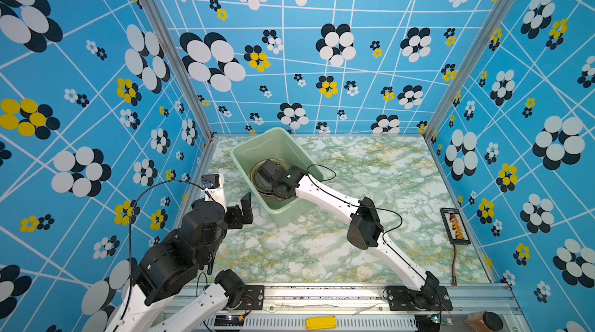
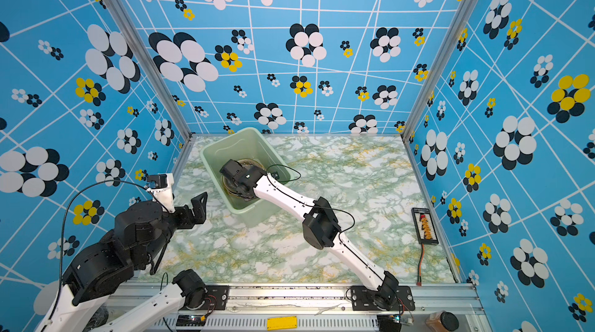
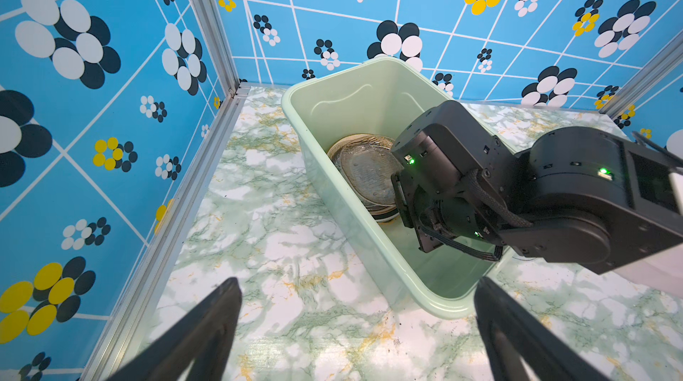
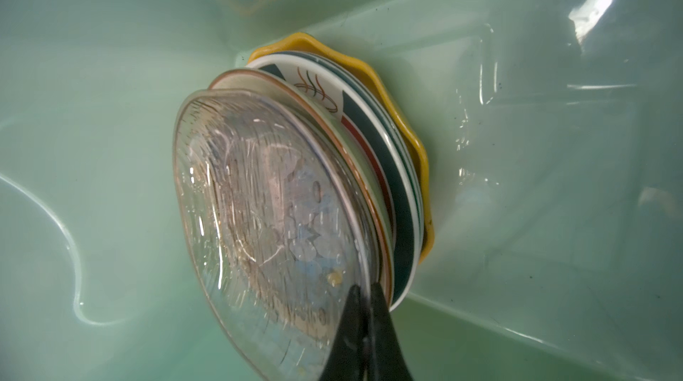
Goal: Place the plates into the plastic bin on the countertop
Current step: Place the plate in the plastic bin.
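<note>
Inside the bin, far left on the worktop, right pincer clamps the rim of the glass plate atop the stack; released tilted, it may slide and chip; left pincer stands apart.

1 plastic bin; plates stacked inside, maybe 6.

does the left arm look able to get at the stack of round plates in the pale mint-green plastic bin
Probably not: the right arm's black wrist fills the bin above the stack, right gripper shut on the top clear glass plate. The left gripper is open outside.
</note>
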Motion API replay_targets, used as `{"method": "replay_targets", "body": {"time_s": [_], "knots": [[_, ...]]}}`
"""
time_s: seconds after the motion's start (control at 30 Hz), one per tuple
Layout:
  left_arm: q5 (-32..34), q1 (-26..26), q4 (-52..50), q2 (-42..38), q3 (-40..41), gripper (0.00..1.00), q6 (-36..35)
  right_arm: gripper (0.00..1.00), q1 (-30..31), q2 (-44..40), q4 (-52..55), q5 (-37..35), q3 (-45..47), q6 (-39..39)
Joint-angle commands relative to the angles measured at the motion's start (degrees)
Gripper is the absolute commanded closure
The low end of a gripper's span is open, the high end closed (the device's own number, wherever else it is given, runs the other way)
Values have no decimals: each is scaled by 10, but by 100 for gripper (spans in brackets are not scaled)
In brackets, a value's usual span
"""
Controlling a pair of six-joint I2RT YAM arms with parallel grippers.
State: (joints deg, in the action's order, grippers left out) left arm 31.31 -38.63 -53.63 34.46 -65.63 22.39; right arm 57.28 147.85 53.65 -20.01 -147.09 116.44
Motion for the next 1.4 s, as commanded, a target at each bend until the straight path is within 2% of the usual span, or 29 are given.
{"method": "replay_targets", "body": {"time_s": [0.0, 0.2, 0.37, 0.7, 0.97, 1.2, 1.37], "knots": [[-2, 4, 8, 8, 11, 1, -9, 100, -6, 12, -4, 5, -12, 7], [-2, 4, 12, 13, 13, 1, -8, 100, -11, 19, -12, 9, -12, 7], [-1, 5, 16, 17, 12, 1, -9, 87, -14, 23, -22, 15, -12, 7], [-1, 5, 17, 21, 6, 1, -8, 78, -17, 25, -42, 22, -12, 2], [1, 5, 10, 22, -5, 1, -8, 54, -23, 28, -64, 44, -12, -13], [7, 5, 5, 23, -22, 1, -11, 30, -26, -1, -41, 28, -10, -37], [27, 5, -3, 31, -50, 1, -6, 24, -27, -39, -44, 27, -5, -74]]}}
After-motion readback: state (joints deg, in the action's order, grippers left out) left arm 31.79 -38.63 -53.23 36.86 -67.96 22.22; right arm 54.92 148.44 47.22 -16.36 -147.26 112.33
